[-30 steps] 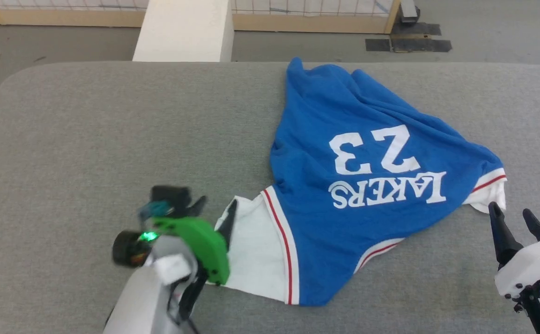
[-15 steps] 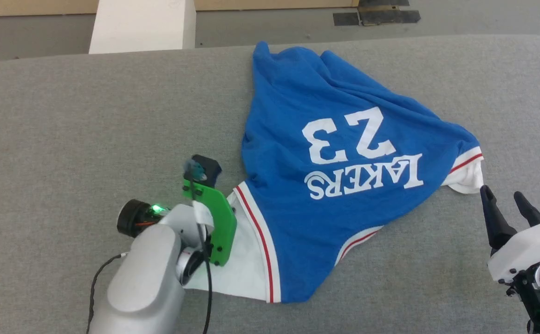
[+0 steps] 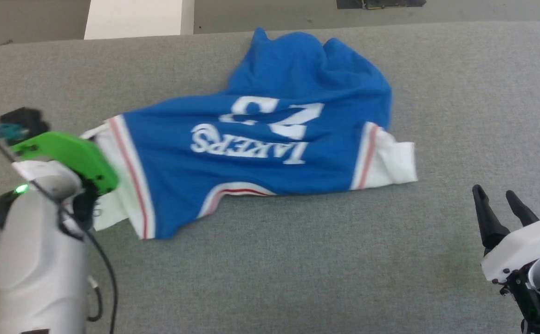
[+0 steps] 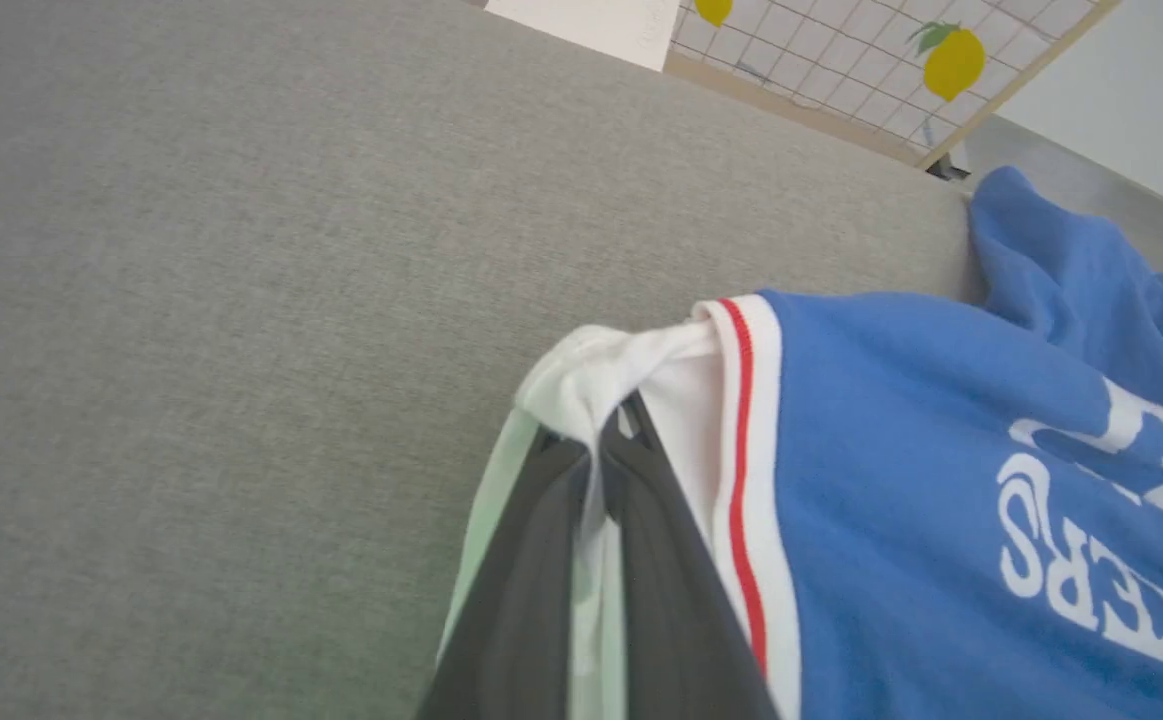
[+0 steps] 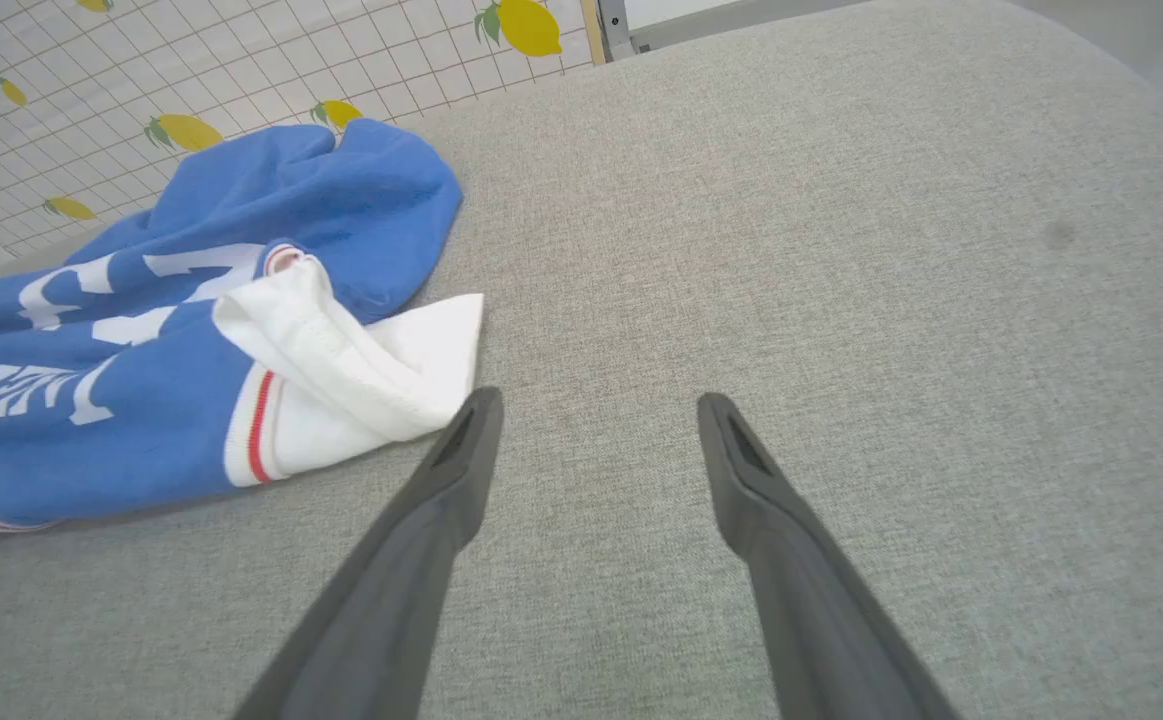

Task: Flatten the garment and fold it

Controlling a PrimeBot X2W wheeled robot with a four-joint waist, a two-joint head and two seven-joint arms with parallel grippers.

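A grey cloth-covered table (image 3: 270,278) bears the rumpled blue jersey (image 3: 260,153), lettering upward.

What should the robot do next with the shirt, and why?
Probably move the open right gripper to the free white sleeve and pinch it. The left gripper is shut on the other sleeve, and the shirt lies bunched, so pulling both ends could flatten it.

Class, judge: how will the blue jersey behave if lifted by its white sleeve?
Probably floppy: the jersey lies wrinkled and bunches where the left gripper pinches its white sleeve. Likely light, since the cloth drapes thin on the grey surface. It should sag and trail, not roll or tip.
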